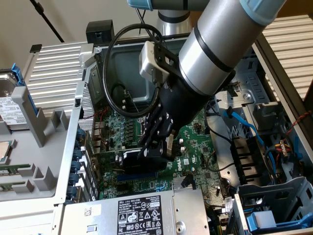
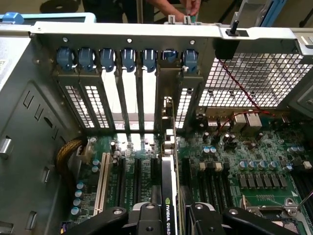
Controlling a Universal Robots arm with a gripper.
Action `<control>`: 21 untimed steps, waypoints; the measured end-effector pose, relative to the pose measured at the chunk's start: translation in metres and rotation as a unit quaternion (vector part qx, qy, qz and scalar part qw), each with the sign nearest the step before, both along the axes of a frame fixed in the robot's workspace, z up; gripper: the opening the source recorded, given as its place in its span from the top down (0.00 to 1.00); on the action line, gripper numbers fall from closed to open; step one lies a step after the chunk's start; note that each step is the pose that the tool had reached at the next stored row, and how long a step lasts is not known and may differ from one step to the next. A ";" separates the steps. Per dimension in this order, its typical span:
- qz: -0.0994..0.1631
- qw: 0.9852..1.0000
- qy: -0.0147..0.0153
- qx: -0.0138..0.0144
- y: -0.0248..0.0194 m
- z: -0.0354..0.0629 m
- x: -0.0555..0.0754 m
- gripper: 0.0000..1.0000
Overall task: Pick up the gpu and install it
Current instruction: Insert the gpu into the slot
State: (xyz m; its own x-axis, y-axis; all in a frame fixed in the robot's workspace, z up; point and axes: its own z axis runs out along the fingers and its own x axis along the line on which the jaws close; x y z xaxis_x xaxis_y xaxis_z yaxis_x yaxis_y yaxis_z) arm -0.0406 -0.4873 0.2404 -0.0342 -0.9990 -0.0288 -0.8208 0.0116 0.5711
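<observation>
Claw (image 2: pixel 168 215) fingers sit closest to the wrist camera, partly closed on the gpu (image 2: pixel 168 196), one on each face; the black cooler with its NVIDIA Quadro lettering shows between them. Held firm, as far as I can judge.

Step in hand: the install itself. Pick-up is done; the card is inside the open computer case (image 1: pixel 63 147), standing on edge over the motherboard (image 2: pixel 244 166), lined up along an expansion slot (image 2: pixel 155 169) among the black connectors, next to the white PCI slot (image 2: pixel 102 181). From the exterior view the claw (image 1: pixel 157 144) hangs low with the card over the blue slot (image 1: pixel 137 177). Can't tell whether the edge connector is already seated.

Orientation: long axis runs from the claw toward the rear slot panel (image 2: pixel 127 73). The silver bracket end (image 2: pixel 168 105) points at that panel, meeting the opening below the blue retention clips (image 2: pixel 190 61). Card plane vertical, connector edge down.

Next move probably calls for a straight push down, card kept square to the slot and the bracket tab guided into its gap. Any tilt risks binding.

A person's hand (image 2: pixel 188 6) is visible beyond the case rear.
</observation>
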 end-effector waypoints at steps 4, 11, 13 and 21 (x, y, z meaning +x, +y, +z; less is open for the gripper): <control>0.000 1.000 0.000 0.000 0.0001 -0.0010 0.000 0.74; 0.000 1.000 0.000 0.000 0.0002 -0.0026 -0.001 0.74; 0.000 1.000 0.000 0.000 0.0002 -0.0027 -0.001 0.74; 0.000 1.000 0.000 0.000 0.0004 -0.0030 -0.002 0.74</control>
State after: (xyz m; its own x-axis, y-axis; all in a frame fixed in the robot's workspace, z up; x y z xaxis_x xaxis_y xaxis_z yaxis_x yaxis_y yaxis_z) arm -0.0421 -0.4869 0.2374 -0.0342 -0.9990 -0.0294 -0.8208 0.0113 0.5710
